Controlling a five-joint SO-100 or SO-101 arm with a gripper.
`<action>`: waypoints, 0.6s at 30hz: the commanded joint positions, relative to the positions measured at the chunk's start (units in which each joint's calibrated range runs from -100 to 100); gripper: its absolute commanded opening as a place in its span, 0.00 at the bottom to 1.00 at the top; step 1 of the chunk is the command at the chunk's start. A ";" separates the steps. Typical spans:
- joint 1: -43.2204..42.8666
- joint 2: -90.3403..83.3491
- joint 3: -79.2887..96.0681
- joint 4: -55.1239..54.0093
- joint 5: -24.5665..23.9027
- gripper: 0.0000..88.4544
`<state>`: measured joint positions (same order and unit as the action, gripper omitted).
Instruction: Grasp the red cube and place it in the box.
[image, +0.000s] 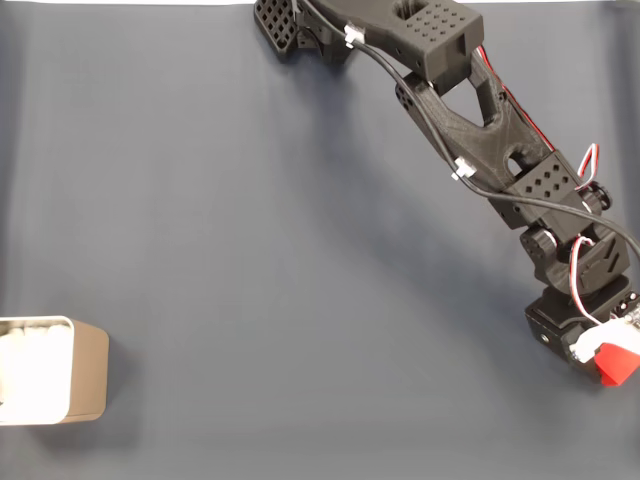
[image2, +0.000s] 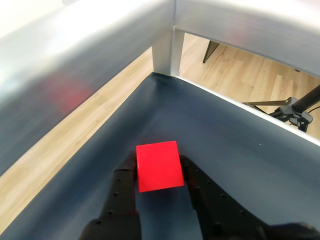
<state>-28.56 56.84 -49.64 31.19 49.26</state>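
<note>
Gripping the red cube (image2: 159, 166) between its two black fingers (image2: 122, 192), the pincer (image2: 159, 172) is closed on the cube's sides in the wrist view, above the dark blue bench (image2: 235, 145) near a corner bounded by metal rails (image2: 165, 50). In the fixed view the arm (image: 470, 130) reaches to the right edge, where the cube (image: 618, 362) shows at the pincer (image: 612, 360). The beige box (image: 85, 370) sits well apart at the lower left.
</note>
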 joint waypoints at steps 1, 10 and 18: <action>1.00 -7.27 -0.27 -1.02 0.88 0.14; 1.15 -9.18 1.74 -0.86 1.86 0.06; 1.29 -10.65 3.47 -0.69 2.15 0.03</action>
<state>-28.49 53.10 -45.93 31.19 50.82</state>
